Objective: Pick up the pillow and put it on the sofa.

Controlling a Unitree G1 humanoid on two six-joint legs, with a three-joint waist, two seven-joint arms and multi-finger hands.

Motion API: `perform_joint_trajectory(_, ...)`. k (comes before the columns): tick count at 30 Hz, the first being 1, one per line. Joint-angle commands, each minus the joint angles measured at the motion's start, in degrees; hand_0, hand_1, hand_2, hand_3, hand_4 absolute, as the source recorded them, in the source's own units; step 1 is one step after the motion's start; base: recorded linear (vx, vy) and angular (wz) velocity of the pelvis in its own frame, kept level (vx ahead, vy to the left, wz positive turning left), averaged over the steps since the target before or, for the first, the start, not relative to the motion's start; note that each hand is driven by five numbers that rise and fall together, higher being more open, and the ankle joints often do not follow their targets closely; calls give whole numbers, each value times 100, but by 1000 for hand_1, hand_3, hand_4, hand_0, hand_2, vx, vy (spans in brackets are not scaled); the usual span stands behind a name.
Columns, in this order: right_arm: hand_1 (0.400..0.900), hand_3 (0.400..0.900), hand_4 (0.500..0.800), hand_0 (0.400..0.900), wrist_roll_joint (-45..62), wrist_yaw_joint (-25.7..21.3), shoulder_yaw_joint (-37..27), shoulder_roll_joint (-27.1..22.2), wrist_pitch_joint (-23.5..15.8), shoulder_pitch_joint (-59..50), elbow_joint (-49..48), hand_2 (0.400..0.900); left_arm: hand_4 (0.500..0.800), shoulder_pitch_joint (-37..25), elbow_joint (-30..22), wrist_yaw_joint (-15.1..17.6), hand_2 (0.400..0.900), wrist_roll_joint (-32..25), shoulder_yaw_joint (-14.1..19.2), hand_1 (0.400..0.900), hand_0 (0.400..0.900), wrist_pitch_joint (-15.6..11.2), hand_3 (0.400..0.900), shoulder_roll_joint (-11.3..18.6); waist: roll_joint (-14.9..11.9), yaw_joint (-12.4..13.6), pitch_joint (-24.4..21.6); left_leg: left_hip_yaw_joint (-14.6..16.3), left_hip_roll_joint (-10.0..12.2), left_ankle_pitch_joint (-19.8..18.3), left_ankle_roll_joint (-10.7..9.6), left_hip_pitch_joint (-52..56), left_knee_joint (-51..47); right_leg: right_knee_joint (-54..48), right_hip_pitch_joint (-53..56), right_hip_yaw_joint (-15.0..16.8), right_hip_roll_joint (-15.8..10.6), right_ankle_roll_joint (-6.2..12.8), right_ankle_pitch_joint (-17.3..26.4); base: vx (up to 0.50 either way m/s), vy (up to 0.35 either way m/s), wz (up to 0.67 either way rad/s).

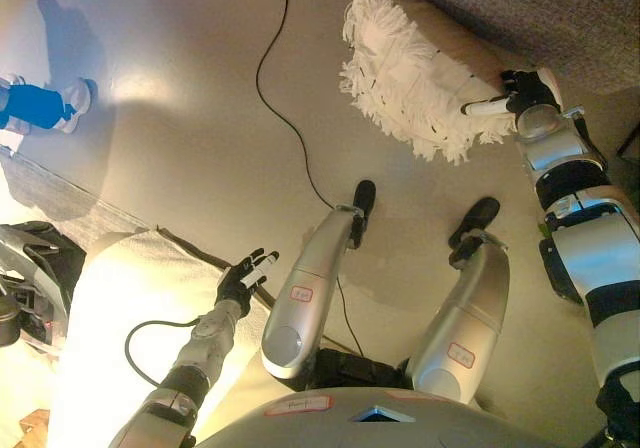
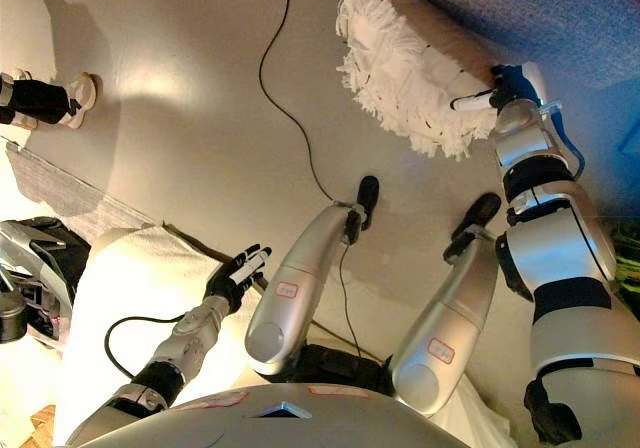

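The pillow is cream with a shaggy white fringe. It lies at the upper right, against the foot of the grey sofa. My right hand is at the pillow's right edge, its fingers open at that edge with one white-tipped finger lying along it. My left hand is at the lower left, open with fingers spread, holding nothing and far from the pillow. The pillow's underside and far edge are hidden.
A person's shoe and blue leg stand at the far left. A white cloth-covered surface lies at the lower left, with a grey mat and a dark device beside it.
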Motion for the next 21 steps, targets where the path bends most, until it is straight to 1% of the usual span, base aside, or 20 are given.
perform_joint_trajectory(1,900,900,800,900,118,83,364,-394,-191,-758,-338,900,800,507,-285,3,900,-240,35,900,900,-166,900,225,576,233,76,-177,82,-264,-263,56,-52,568,18,76,146,-252,-861,-41,15,5)
perform_joint_trajectory(5,900,900,800,900,144,324,501,-461,-197,-889,-362,900,800,554,-387,-44,900,-301,44,900,900,-224,900,244,615,248,76,-175,86,-252,-263,-137,48,706,-204,128,159,-257,-893,-37,16,2)
perform_joint_trajectory(6,900,900,800,900,226,457,523,-493,-220,-897,-408,900,800,588,-421,-56,900,-292,69,900,900,-241,900,239,616,255,76,-180,81,-250,-262,-170,72,740,-241,133,162,-263,-899,-33,4,2)
perform_joint_trajectory(7,400,400,500,400,244,480,515,-512,-217,-911,-454,400,800,613,-443,-75,900,-302,70,900,900,-292,900,248,615,260,76,-194,81,-249,-275,-222,104,774,-290,152,169,-259,-912,0,0,0)
perform_joint_trajectory(9,400,400,500,400,303,477,494,-558,-218,-899,-464,400,800,645,-488,-109,900,-325,79,900,900,-324,900,268,621,270,76,-202,90,-242,-288,-272,129,805,-333,162,163,-258,-918,0,0,0)
perform_joint_trajectory(14,400,400,500,400,221,360,485,-699,-386,-1003,-422,400,800,737,-667,-102,900,-421,70,900,900,-367,900,287,666,280,76,-196,110,-196,-306,-332,118,840,-404,184,175,-259,-922,0,0,0)
perform_joint_trajectory(21,400,400,500,400,237,380,482,-772,-376,-1059,-454,400,800,792,-715,-138,900,-464,90,900,900,-390,900,321,662,288,76,-198,137,-152,-338,-336,57,766,-392,150,189,-255,-894,0,0,0)
